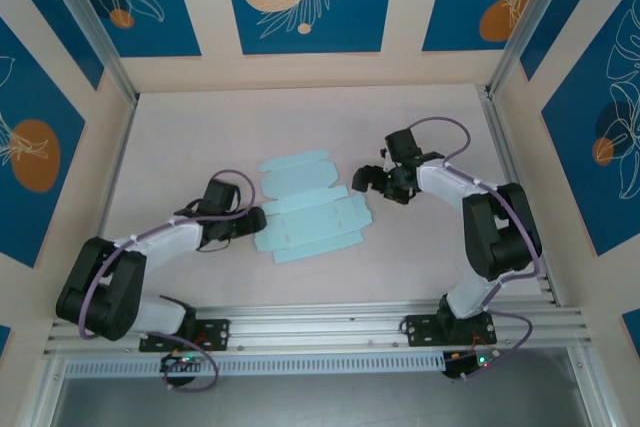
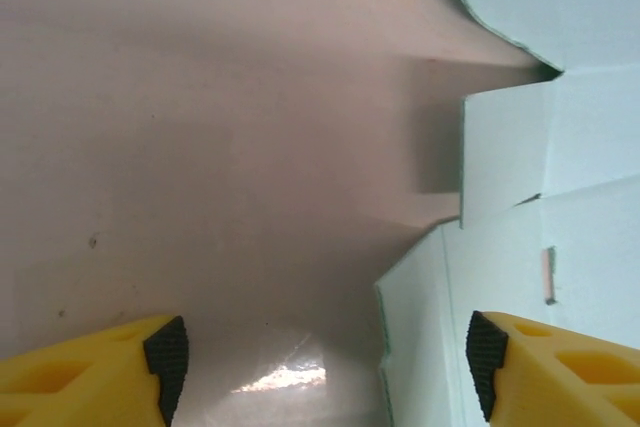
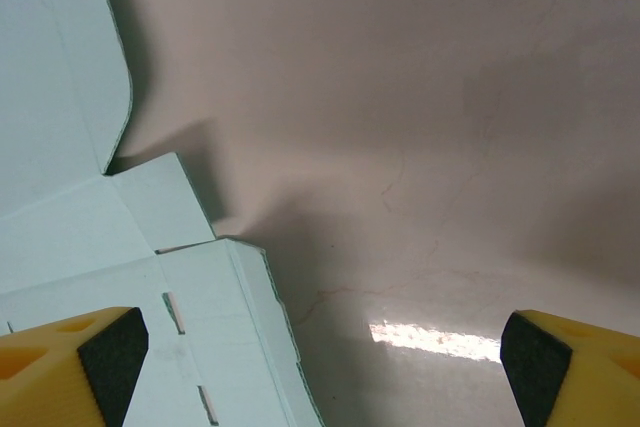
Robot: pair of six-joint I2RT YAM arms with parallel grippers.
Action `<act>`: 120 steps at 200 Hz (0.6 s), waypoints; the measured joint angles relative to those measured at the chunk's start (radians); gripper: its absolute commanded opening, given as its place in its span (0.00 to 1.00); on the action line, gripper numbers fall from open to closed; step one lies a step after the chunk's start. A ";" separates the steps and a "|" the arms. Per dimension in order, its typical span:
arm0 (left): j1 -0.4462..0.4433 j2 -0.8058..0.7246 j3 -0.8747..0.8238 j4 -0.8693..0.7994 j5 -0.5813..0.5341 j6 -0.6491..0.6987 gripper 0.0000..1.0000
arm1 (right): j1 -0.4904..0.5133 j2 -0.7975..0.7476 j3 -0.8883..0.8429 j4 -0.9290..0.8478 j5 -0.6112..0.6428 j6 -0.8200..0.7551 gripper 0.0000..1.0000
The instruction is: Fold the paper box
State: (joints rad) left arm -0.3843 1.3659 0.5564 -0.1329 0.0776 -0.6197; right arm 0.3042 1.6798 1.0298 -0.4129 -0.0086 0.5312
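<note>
the pale aqua-blue flat die-cut card sheet, the paper box [image 1: 312, 209], lay unfolded on the pinkish table [image 1: 180, 137], near its middle and between the two arms. no panel stood upright. its flaps and tabs were spread out, though shadows under the side edges suggested slight lift. lying open like this, the sheet offered both side edges for gripping, which likely explains why a gripper stood at each side.

the left gripper [image 1: 252, 221] sat low at the sheet's left edge. in the left wrist view its black pads [image 2: 487, 362] stood apart, with the card edge running between them. one pad was over the card and the other over bare table. nothing was clamped.

the right gripper [image 1: 370, 183] sat at the sheet's right edge, a little farther back. its claw was spread wide, with a corner flap between the fingers, and it held nothing.

the left arm reached from its near base with the forearm stretched low towards the right. the right arm rose at the elbow and bent left, with the wrist tipped towards the table. judged from this, the fold had not yet begun.
</note>
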 measured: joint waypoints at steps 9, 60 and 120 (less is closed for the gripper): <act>-0.008 0.007 0.001 0.002 -0.022 -0.008 0.65 | 0.002 0.007 0.000 0.005 -0.002 0.000 0.93; -0.028 0.031 0.006 -0.007 -0.112 -0.021 0.38 | 0.003 0.027 0.000 0.013 -0.005 0.000 0.93; -0.045 0.077 0.016 0.077 -0.113 0.063 0.00 | 0.003 0.027 0.000 0.023 -0.003 0.000 0.94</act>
State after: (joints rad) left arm -0.4290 1.4429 0.5724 -0.0563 -0.0357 -0.5568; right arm 0.3077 1.7069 1.0298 -0.3897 -0.0120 0.5312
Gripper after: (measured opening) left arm 0.054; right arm 0.933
